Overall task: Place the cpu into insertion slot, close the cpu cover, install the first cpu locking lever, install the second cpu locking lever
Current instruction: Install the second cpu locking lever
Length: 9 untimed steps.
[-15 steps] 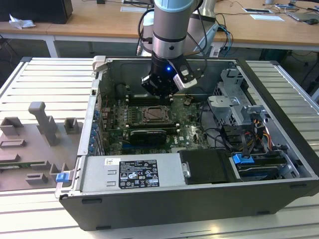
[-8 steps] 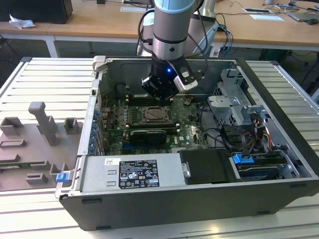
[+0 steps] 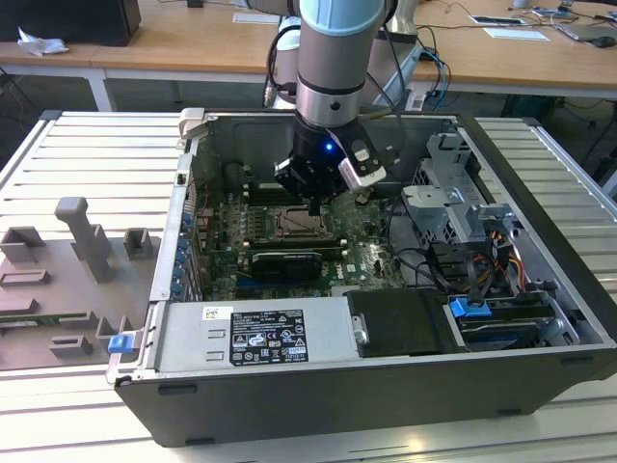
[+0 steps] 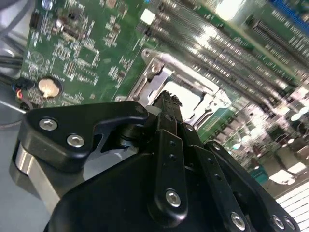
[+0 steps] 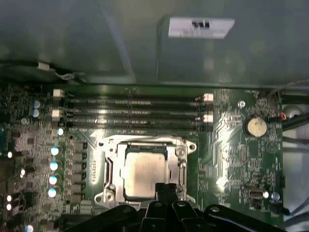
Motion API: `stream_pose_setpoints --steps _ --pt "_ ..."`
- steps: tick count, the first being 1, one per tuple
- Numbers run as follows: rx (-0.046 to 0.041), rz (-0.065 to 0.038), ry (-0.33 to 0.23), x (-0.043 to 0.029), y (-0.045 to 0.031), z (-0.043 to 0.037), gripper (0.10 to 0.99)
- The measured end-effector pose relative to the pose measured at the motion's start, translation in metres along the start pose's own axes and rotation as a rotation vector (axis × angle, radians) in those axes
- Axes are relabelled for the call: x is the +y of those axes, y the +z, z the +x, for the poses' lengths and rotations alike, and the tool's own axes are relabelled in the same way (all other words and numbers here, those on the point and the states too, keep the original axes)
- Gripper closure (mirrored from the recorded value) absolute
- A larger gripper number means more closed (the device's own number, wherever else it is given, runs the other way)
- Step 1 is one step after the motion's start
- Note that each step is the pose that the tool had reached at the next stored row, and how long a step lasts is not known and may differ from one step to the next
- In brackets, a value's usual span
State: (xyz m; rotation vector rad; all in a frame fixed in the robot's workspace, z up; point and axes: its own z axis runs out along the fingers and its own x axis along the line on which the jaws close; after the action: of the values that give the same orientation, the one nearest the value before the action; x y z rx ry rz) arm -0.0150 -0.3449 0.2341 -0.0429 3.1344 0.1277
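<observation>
The cpu (image 5: 144, 170) lies flat in the insertion slot on the green motherboard (image 5: 231, 159), its pale silver face up. The cpu cover (image 5: 181, 159) is down around it as a silver frame, also seen in the second wrist view (image 4: 159, 72). My gripper (image 5: 166, 189) hangs just above the socket's edge, and its black fingers (image 4: 166, 108) are pressed together with nothing between them. In the exterior view the gripper (image 3: 313, 205) reaches down into the open computer case, right over the socket (image 3: 301, 226). I cannot make out how the locking levers stand.
Memory slots (image 5: 130, 110) run beside the socket, and a coin battery (image 5: 256, 126) sits on the board. A black card (image 3: 286, 262), a power supply (image 3: 255, 336), a drive cage (image 3: 453, 198) and cables (image 3: 424, 260) crowd the case. Grey fixtures (image 3: 87, 241) stand at the exterior view's left.
</observation>
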Motion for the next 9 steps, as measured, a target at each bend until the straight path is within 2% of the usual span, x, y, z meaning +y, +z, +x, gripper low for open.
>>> stream_pose_setpoints --steps 3,4,6,8,9 --pt "0.0001 0.000 0.000 -0.0152 -0.0007 0.0005 0.980" --pt "-0.0001 -0.006 0.000 -0.0209 -0.0009 0.0011 0.980" --pt "-0.0009 -0.035 0.000 -0.0253 -0.0006 0.0041 0.980" --pt "-0.0014 -0.056 -0.001 -0.0290 -0.0004 0.0077 0.980" --pt "-0.0015 -0.061 -0.001 -0.0312 -0.0006 0.0096 0.980"
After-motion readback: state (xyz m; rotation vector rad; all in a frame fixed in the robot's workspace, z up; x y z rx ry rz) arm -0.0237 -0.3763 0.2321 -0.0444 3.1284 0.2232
